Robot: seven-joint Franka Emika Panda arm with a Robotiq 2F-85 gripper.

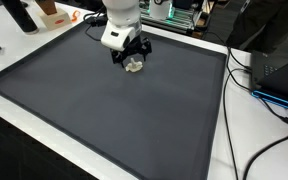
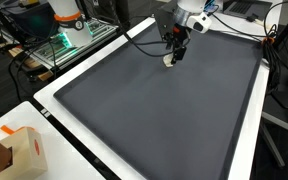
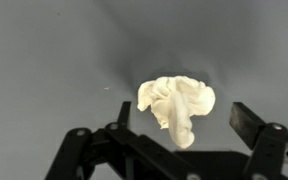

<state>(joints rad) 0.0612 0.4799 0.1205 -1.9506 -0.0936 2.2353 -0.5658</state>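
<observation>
A crumpled cream-white cloth lies on the dark grey mat. In the wrist view it sits between my gripper's two black fingers, which stand wide apart and do not touch it. In both exterior views the gripper hangs just over the small pale cloth near the mat's far edge, pointing down. The gripper is open and holds nothing.
The large grey mat covers a white table. Cables run along one side. A cardboard box stands off a corner of the mat. Shelving with equipment lies beyond the table.
</observation>
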